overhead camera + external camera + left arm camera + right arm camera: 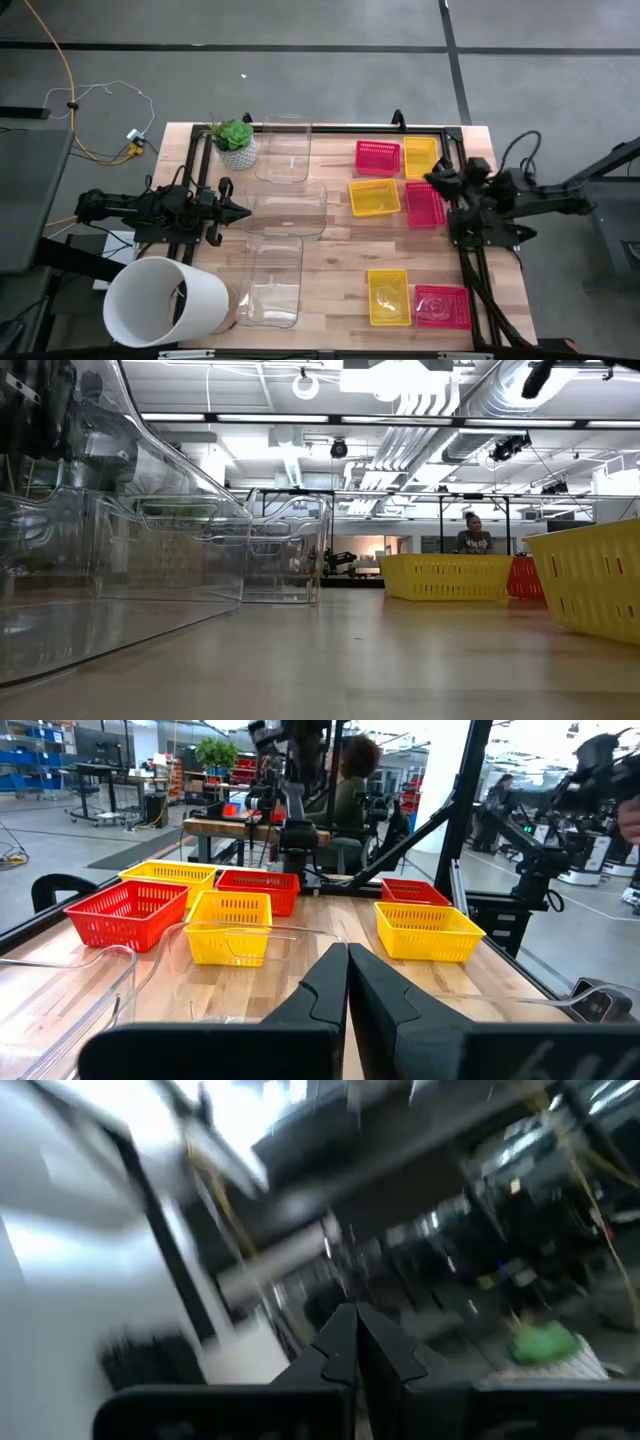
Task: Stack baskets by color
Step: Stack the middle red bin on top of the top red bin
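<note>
Baskets (377,157) dot the wooden table (340,290) above grey floor (300,90).

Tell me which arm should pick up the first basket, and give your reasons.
Right, probably. The right tool hangs shut right beside the red basket and yellow basket at its edge of the table. The left tool, also shut, sits behind the clear bins, which stand between it and every basket.

The right wrist view is smeared with blur; a green plant (545,1343) shows. In the low view a yellow basket (598,588) is cut by the edge, and a red basket (524,577) sits half hidden behind another yellow one (446,576).
</note>
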Action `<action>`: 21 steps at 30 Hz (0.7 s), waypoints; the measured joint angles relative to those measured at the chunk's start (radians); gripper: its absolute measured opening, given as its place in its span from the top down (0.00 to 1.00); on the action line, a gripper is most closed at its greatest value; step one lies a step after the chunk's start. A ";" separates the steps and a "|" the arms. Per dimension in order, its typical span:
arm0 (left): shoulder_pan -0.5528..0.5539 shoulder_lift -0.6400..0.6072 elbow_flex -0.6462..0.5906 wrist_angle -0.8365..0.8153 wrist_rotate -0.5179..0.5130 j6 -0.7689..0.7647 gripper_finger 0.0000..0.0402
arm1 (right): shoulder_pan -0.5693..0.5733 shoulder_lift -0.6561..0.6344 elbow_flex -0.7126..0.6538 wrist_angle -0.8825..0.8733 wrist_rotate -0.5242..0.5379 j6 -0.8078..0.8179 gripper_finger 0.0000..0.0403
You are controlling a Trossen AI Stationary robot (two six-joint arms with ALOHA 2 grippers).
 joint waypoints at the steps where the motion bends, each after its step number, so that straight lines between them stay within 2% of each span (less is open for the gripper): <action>1: 0.000 0.000 0.000 0.000 0.000 0.000 1.00 | 0.000 0.040 0.044 -0.064 -0.013 -0.021 1.00; 6: 0.000 0.000 0.000 0.000 -0.001 0.006 1.00 | 0.000 0.219 0.230 -0.281 0.001 -0.033 1.00; 10: -0.001 0.000 0.000 0.039 -0.066 0.029 1.00 | 0.000 0.308 0.326 -0.369 0.002 -0.041 1.00; 13: 0.000 0.000 0.000 0.120 -0.082 -0.102 1.00 | 0.000 0.339 0.357 -0.398 0.001 -0.028 1.00; 18: 0.000 0.000 0.000 0.354 -0.090 -0.362 1.00 | 0.000 0.343 0.363 -0.417 0.001 0.004 1.00; 21: 0.000 0.019 0.001 0.545 -0.219 -0.429 1.00 | 0.000 0.334 0.363 -0.419 0.001 0.004 1.00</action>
